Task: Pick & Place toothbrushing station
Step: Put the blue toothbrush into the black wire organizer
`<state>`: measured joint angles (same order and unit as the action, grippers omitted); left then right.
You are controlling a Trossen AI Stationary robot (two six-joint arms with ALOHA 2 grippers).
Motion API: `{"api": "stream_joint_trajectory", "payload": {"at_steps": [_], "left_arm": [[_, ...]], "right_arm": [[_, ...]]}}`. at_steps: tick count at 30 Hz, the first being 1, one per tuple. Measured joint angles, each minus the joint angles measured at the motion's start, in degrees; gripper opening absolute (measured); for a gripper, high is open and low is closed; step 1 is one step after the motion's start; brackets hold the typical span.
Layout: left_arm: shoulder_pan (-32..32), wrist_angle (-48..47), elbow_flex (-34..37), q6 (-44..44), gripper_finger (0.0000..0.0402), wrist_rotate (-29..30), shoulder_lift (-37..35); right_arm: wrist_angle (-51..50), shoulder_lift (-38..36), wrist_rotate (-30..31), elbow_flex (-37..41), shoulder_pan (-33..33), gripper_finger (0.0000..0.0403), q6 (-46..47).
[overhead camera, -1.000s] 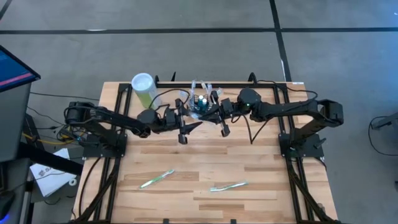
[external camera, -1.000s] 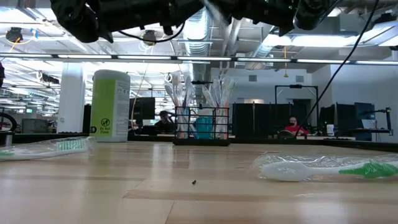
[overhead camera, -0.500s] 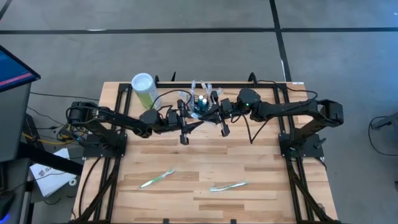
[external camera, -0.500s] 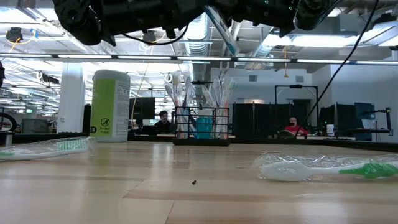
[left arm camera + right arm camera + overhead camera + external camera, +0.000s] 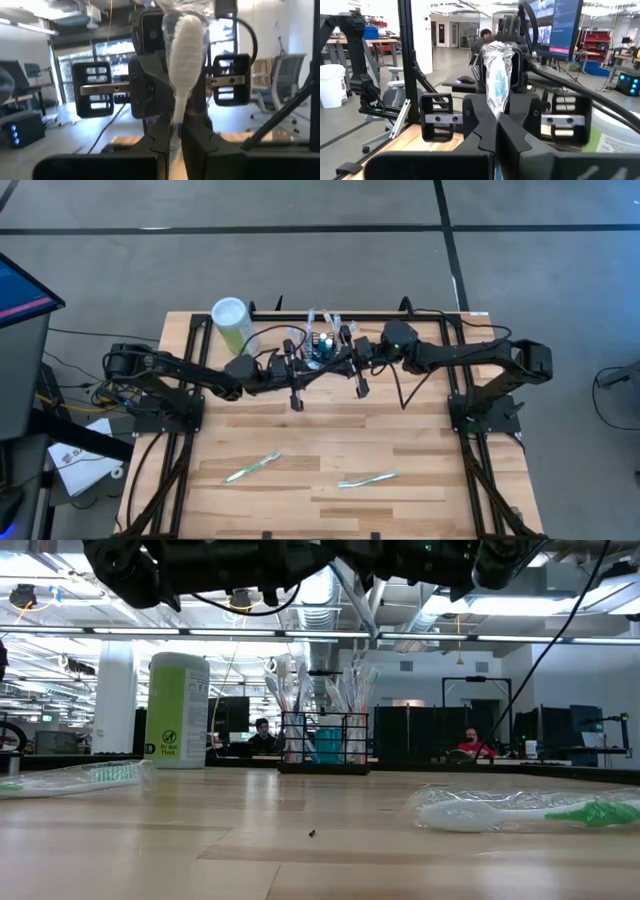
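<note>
Above the table's middle: both grippers clamp one wrapped toothbrush.
Left gripper and right gripper face each other, fingers pinched on it, beside the black mesh toothbrushing station near the green cylinder.

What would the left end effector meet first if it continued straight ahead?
Probably the right end effector, which faces it closely; both grip one wrapped toothbrush. Exact depth is unclear.
</note>
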<state>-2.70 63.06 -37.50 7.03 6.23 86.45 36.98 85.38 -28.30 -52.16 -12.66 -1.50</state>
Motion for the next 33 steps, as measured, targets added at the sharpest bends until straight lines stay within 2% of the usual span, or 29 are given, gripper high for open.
{"api": "stream_joint_trajectory", "payload": {"at_steps": [9,13,18,33], "left_arm": [[-1.9,-17.8,-0.1,-0.2,0.0019,3.9,-9.8],[-3.5,-21.7,-0.1,-0.7,0.0016,4.1,-12.1],[-5.9,-23.9,-0.1,-1.9,0.0016,6.5,-12.3],[-13.8,-24.4,0.0,-3.7,0.0016,5.8,-12.3]], "right_arm": [[-0.8,0.1,0.6,0.0,-1.1,0.0,0.0],[-1.3,0.1,0.5,0.0,-1.0,0.0,0.0],[-1.2,0.0,-0.9,0.0,-0.7,0.0,-0.3],[-6.7,0.0,-0.3,0.0,5.0,0.0,-2.4]]}}
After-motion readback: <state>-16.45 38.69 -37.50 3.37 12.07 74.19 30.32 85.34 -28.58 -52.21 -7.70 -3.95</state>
